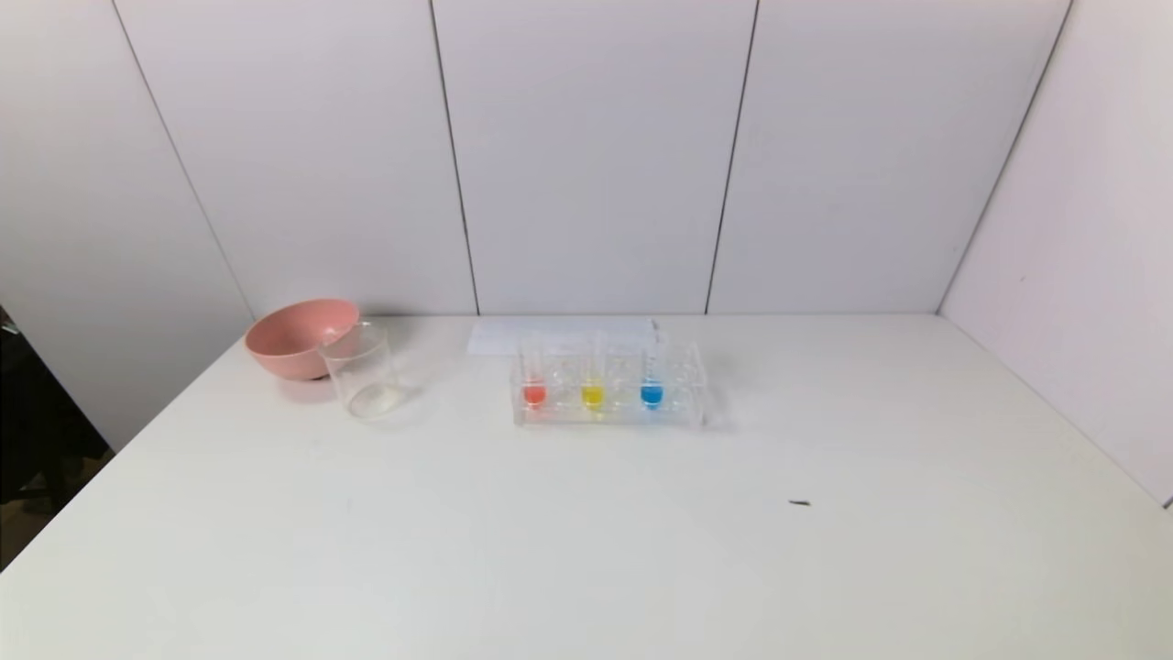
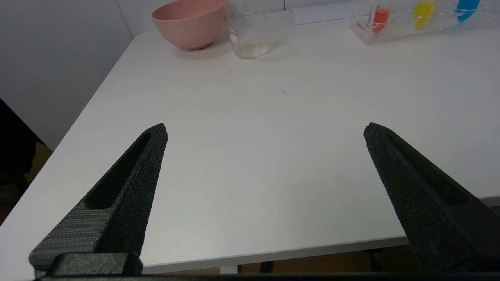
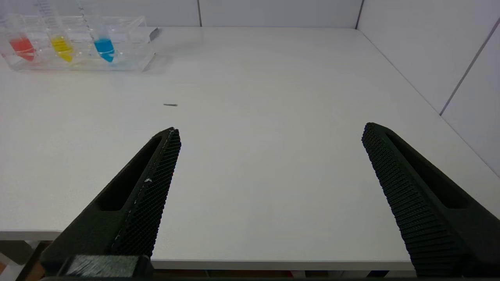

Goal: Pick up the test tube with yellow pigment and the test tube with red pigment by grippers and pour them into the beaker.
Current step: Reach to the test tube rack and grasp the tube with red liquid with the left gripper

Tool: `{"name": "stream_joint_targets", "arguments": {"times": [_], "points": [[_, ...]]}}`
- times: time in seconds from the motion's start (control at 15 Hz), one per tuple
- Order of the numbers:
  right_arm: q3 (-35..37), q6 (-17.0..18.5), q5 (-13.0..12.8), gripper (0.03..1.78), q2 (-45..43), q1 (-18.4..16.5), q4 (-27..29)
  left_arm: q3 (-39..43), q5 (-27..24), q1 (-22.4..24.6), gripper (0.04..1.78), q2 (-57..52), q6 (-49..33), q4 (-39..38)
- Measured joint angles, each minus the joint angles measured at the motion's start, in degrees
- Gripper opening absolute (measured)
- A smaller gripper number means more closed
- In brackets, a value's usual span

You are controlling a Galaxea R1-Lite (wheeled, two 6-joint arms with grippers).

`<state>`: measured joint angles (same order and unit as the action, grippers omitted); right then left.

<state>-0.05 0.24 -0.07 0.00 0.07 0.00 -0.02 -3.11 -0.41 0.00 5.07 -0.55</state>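
Observation:
The red pigment tube (image 1: 533, 392) and the yellow pigment tube (image 1: 592, 394) stand upright in a clear rack (image 1: 696, 408) at the table's middle back, left of a blue-liquid tube (image 1: 652, 393). The clear beaker (image 1: 363, 371) stands empty to the rack's left. Neither gripper shows in the head view. My left gripper (image 2: 265, 130) is open and empty over the table's near left edge; the beaker (image 2: 250, 35), red tube (image 2: 378, 17) and yellow tube (image 2: 422, 9) lie far ahead. My right gripper (image 3: 269, 130) is open and empty over the near right edge; the red tube (image 3: 21, 45) and yellow tube (image 3: 61, 46) lie far off.
A pink bowl (image 1: 298, 337) stands touching or just behind the beaker at the back left. A white sheet (image 1: 495, 337) lies behind the rack. A small dark speck (image 1: 799, 502) lies on the white table (image 1: 586, 550). White walls close the back and right sides.

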Motion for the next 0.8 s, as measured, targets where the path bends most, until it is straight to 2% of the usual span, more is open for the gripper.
{"name": "stream_joint_targets", "arguments": {"times": [0.33, 0.6, 0.8], "points": [[-0.02, 0.0, 0.0, 1.7, 0.0, 0.02, 0.0, -5.14, -1.21, -0.02, 1.76, 0.0, 0.02, 2.04], [-0.02, 0.0, -0.02, 1.7, 0.0, 0.0, 0.0, -12.84, -1.66, -0.05, 1.76, 0.51, -0.3, 8.29], [-0.02, 0.0, -0.02, 1.7, 0.0, 0.02, 0.0, -17.6, -2.01, -0.02, 1.76, 3.39, -1.74, 8.81]]}}
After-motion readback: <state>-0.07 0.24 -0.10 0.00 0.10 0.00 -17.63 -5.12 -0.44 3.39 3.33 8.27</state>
